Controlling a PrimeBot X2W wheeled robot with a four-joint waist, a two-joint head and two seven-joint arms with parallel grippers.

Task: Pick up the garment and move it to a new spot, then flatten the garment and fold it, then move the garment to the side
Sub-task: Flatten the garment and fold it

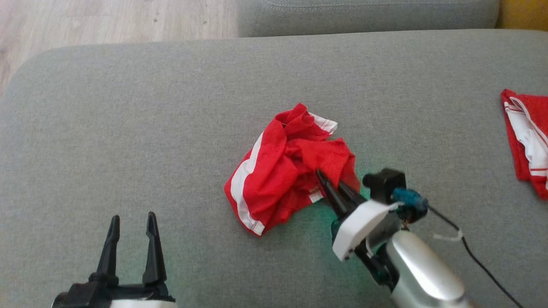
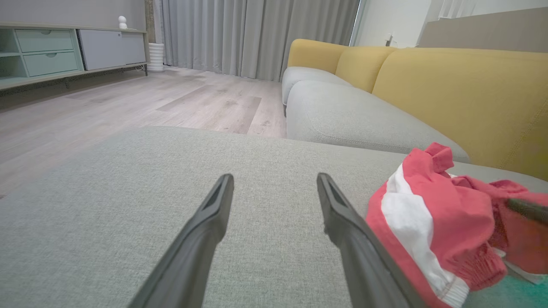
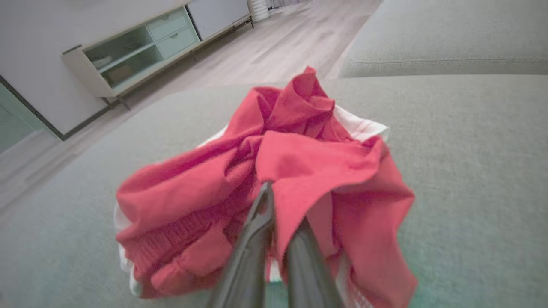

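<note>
1 garment (image 1: 278,171), red with white bands, was found crumpled in a heap near the middle of a grey sofa cushion (image 1: 128,107). The right gripper (image 1: 329,179) was set against the heap's right side, its 2 fingers drawn almost together and a fold of the red cloth pinched between them. The left gripper (image 1: 132,217) was held wide open with nothing in it, over the cushion, well apart from the heap and to its left. 1 further red-and-white cloth (image 1: 526,141) was laid at the cushion's right edge. Pale wood floor (image 1: 107,21) was noted beyond.
</note>
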